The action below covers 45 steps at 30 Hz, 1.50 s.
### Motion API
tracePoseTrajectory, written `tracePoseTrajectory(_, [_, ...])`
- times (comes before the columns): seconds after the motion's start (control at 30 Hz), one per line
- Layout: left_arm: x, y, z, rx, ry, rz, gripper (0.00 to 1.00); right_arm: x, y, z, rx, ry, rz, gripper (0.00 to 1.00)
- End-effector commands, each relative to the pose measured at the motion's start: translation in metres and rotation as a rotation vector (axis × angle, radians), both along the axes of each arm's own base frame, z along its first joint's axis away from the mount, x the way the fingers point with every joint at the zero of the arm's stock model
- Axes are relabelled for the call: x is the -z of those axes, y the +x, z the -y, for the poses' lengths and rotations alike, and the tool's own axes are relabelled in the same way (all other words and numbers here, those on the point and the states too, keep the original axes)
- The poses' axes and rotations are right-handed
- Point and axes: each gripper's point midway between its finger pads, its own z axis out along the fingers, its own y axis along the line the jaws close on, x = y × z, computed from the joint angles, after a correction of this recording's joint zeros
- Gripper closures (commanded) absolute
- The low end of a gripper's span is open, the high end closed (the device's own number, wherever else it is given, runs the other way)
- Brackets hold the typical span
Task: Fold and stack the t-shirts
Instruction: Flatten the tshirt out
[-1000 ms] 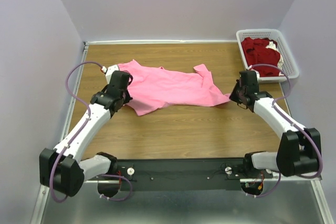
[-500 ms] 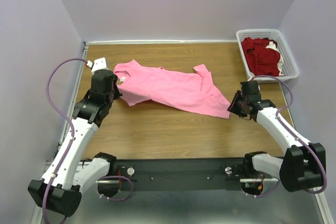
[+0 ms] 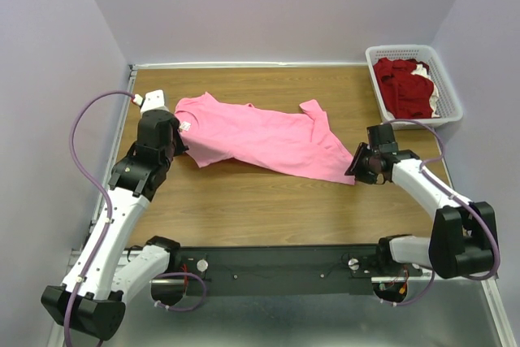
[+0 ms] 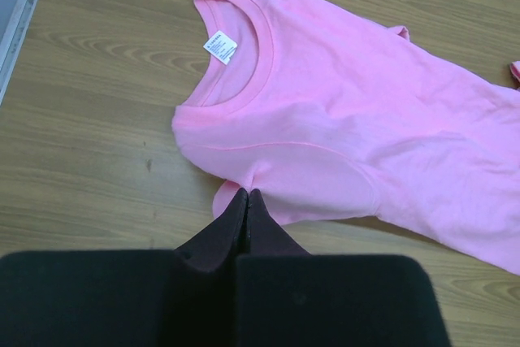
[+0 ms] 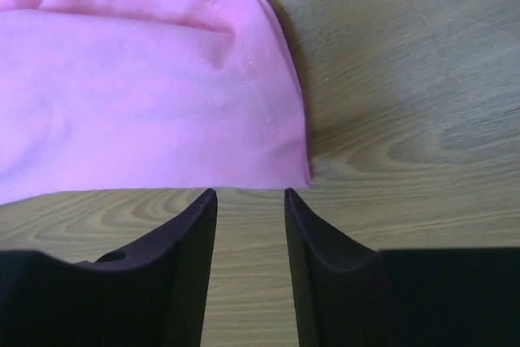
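**Pink tee partly lifted off table, left pincer clamped on it, right pincer released**

Pink t-shirt (image 3: 264, 137) lies spread across the middle of the wooden table (image 3: 268, 205), collar end toward the left arm, hem end toward the right arm. It is rumpled, not folded. In the left wrist view the neck opening faces up, with a white tag (image 4: 220, 46) showing inside the collar.

Left gripper (image 3: 180, 144): both fingers pressed together, no gap between them. The tips sit at the shirt's near edge, below the collar by the sleeve. A pucker of pink cloth gathers right at the tips, so it reads as clenched on the pink t-shirt.

Right gripper (image 5: 250, 194): the 2 fingers stand apart with bare wood between them. The shirt's hem corner (image 5: 302, 175) lies just ahead of the gap, not inside it. Nothing held.

Dark red t-shirts (image 3: 405, 85) sit heaped in the white basket (image 3: 401, 49) at the far right corner of the table, well apart from the pink one. A bit of white cloth shows among them. How many there are I cannot tell.
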Motion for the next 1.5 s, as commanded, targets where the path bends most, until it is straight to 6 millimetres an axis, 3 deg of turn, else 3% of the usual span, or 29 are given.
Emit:
tracePoseTrajectory(0.0, [-0.007,0.000,0.006,0.044,-0.015,0.034,1.00,-0.001,-0.003,0.018,0.078,-0.074,-0.002,0.50])
tracePoseTrajectory(0.23, [-0.007,0.002,0.016,0.103,-0.032,0.047,1.00,0.014,-0.009,0.024,0.111,-0.133,-0.083,0.50])
tracePoseTrajectory(0.57, [-0.013,0.003,0.026,0.161,-0.053,0.093,1.00,0.029,-0.005,0.012,0.108,-0.181,-0.128,0.50])
tracePoseTrajectory(0.8, [-0.017,0.000,0.029,0.176,-0.071,0.114,1.00,0.039,-0.011,0.017,0.112,-0.233,-0.173,0.52])
tracePoseTrajectory(1.0, [-0.019,0.000,0.028,0.178,-0.067,0.118,1.00,0.048,-0.023,0.025,0.125,-0.269,-0.217,0.65])
tracePoseTrajectory(1.1, [-0.020,0.000,0.029,0.187,-0.062,0.117,1.00,0.052,-0.027,0.028,0.132,-0.285,-0.227,0.75])
tracePoseTrajectory(1.17, [-0.020,0.002,0.030,0.189,-0.063,0.118,1.00,0.053,-0.026,0.029,0.133,-0.294,-0.230,0.87])
tracePoseTrajectory(1.27, [-0.017,0.010,0.026,0.163,-0.049,0.122,1.00,0.045,-0.012,0.029,0.122,-0.300,-0.198,0.99])
tracePoseTrajectory(1.37, [-0.012,0.030,0.020,0.136,-0.019,0.115,1.00,0.016,0.027,0.018,0.105,-0.272,-0.098,0.99])
tracePoseTrajectory(1.4, [-0.016,0.044,0.015,0.121,-0.005,0.105,1.00,-0.008,0.056,0.010,0.098,-0.251,-0.026,0.99])
tracePoseTrajectory(1.47, [-0.031,0.062,0.008,0.094,0.005,0.129,1.00,-0.035,0.086,-0.001,0.086,-0.218,0.050,0.99])
